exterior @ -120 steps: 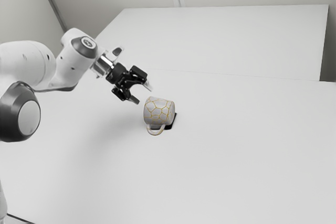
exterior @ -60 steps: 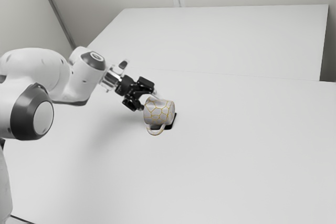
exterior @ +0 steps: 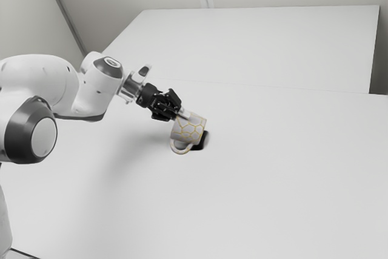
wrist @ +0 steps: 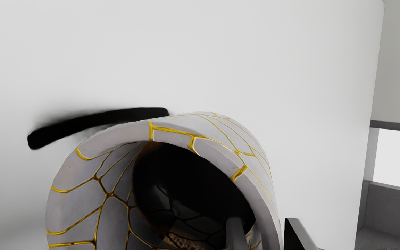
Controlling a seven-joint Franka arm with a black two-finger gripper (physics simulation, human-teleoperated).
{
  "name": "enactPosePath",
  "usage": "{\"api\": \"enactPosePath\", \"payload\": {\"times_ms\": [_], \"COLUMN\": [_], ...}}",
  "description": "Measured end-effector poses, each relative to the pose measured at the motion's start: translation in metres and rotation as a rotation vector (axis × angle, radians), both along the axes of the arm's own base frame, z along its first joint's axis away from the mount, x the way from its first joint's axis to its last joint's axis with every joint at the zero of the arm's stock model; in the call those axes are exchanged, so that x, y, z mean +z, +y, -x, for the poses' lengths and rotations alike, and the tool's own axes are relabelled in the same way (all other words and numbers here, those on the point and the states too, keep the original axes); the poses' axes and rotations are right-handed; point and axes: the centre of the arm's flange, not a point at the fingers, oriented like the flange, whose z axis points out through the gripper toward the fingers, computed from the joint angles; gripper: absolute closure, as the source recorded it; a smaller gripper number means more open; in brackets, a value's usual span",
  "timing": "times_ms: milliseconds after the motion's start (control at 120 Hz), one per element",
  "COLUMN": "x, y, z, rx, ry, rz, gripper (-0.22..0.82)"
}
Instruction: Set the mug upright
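Trainee: In the exterior view, where was the mug (exterior: 190, 130)?

Instructor: It was over the table (exterior: 273, 174), at the end of the gripper (exterior: 183, 115). It was tilted, its mouth toward the gripper and its handle (exterior: 181, 148) low on the side nearer the bottom of the view. A dark patch (exterior: 204, 140) lay beside it. Whether the mug bore on the table could not be told.

Trainee: Was it upright?

Instructor: No. The required orientation was not present.

Trainee: And the wrist view?

Instructor: It looked into the mouth. The inner finger (wrist: 236, 234) stood inside the mug and the outer finger (wrist: 300, 234) outside, with the wall between. The tool was judged to be grasping the mug by that wall, near the rim (wrist: 170, 136). The contact faces were partly hidden.

Trainee: Which step was in hand?

Instructor: By judgement, the turning of the mug by its wall. The next move called for rotation with the grasp maintained, until the mouth faced up and the base lay flat on the table; release was to follow only then.

Trainee: What was the hazard?

Instructor: Slip. A one-sided grip could have let the mug pivot, or the handle could have caught the table.
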Motion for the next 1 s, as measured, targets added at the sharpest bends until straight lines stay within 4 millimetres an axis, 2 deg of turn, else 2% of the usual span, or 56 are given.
{"api": "enactPosePath", "payload": {"times_ms": [192, 333, 442, 575, 708, 792, 1000], "x": [0.004, 0.030, 0.064, 0.082, 0.088, 0.091, 0.075], "y": [-0.008, -0.015, -0.037, -0.057, -0.066, -0.080, -0.092], "z": [-0.003, -0.003, 0.004, 0.014, 0.022, 0.030, 0.039], "rx": [-0.015, -0.042, -0.150, -0.287, -0.362, -0.410, -0.409], "ry": [-0.013, -0.044, -0.076, -0.065, -0.034, -0.010, 0.069], "rz": [0.000, -0.017, -0.146, -0.400, -0.616, -0.740, -0.962], "gripper": [0.73, 0.76, 0.76, 0.77, 0.78, 0.78, 0.78]}}
